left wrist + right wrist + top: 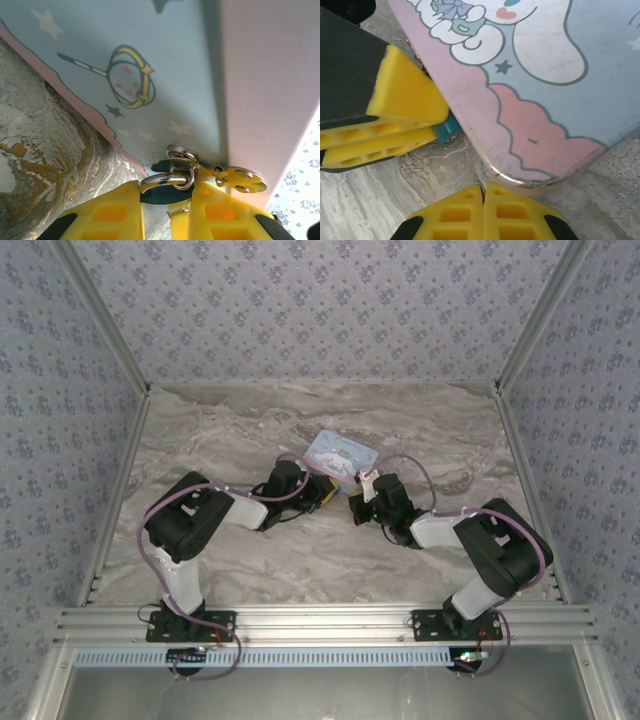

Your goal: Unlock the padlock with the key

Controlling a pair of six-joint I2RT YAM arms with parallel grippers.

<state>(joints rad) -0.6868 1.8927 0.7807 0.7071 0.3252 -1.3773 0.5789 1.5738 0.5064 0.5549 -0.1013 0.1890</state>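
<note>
One tin (342,453); one padlock (449,134); one key (240,180); two small rings (181,152); two arms (195,520), each with two yellow fingers (455,215); one marbled worktop (300,565).

I look down on a grey-and-cream marbled tabletop (300,560) under soft, even light. Wallpapered walls (320,300), pale lavender with a small repeating flower motif, close it in on three sides. Silver aluminium rails (320,620) edge the near side.
</note>
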